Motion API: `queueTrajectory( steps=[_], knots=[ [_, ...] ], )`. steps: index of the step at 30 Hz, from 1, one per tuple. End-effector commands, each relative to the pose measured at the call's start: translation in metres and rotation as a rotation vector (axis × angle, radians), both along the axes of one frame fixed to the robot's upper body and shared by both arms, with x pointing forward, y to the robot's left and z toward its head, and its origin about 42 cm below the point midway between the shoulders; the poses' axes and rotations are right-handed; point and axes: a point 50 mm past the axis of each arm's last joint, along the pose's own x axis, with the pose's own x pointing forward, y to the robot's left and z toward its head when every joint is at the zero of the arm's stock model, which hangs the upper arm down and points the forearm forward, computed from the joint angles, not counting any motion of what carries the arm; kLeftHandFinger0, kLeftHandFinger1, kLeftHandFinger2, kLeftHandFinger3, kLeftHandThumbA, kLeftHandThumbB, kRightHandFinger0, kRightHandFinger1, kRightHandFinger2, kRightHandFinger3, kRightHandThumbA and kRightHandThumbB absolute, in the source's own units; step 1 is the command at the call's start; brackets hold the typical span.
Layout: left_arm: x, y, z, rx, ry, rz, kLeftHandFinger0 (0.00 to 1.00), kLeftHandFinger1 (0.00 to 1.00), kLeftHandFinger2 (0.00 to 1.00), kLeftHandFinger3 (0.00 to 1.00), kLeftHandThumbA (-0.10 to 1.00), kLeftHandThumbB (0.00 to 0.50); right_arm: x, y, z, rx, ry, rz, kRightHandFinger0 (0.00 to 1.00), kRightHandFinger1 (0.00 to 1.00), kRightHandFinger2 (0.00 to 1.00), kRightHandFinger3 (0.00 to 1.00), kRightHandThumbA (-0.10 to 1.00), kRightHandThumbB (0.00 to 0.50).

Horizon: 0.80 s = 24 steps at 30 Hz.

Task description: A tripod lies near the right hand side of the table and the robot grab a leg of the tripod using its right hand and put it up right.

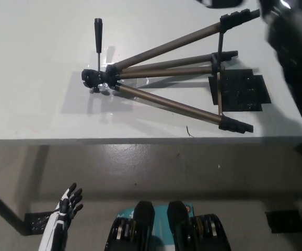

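The tripod (pixel 161 78) lies flat on the white table (pixel 36 104), its head (pixel 96 79) to the left and its three bronze legs fanned out to the right. The pan handle (pixel 98 39) points away from me. My black right arm (pixel 293 47) sweeps in blurred over the table's right end. Its hand (pixel 223 2) is at the top edge, just beyond the black foot of the far leg (pixel 237 18), and is too smeared to read. My white left hand (pixel 67 201) hangs open below the table at the lower left.
A black patch (pixel 240 91) lies on the table under the tripod's leg ends. The table's front edge (pixel 140 140) runs across the middle of the picture, with grey floor below. A dark table leg (pixel 2 212) slants at the lower left.
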Motion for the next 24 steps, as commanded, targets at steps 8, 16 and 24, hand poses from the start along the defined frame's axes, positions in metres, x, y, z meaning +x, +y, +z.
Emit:
queueTrajectory(
  steps=[8,16,24],
  knots=[
    [-0.002,0.004,0.004,0.031,-0.067,-0.016,1.0,1.0,1.0,1.0,1.0,0.079,0.052,0.1,-0.005,-0.532,0.258,-0.197,1.0,1.0,1.0,1.0,0.76,0.5],
    [0.001,0.004,0.005,0.029,-0.071,-0.016,1.0,1.0,1.0,1.0,1.0,0.068,0.069,0.087,-0.029,-0.572,0.448,-0.256,1.0,1.0,1.0,1.0,0.81,0.5],
    [0.004,0.003,0.008,0.028,-0.077,-0.026,1.0,1.0,1.0,1.0,1.0,0.079,0.082,0.047,-0.064,-0.766,0.425,-0.435,1.0,1.0,1.0,1.0,0.67,0.5]
  ],
)
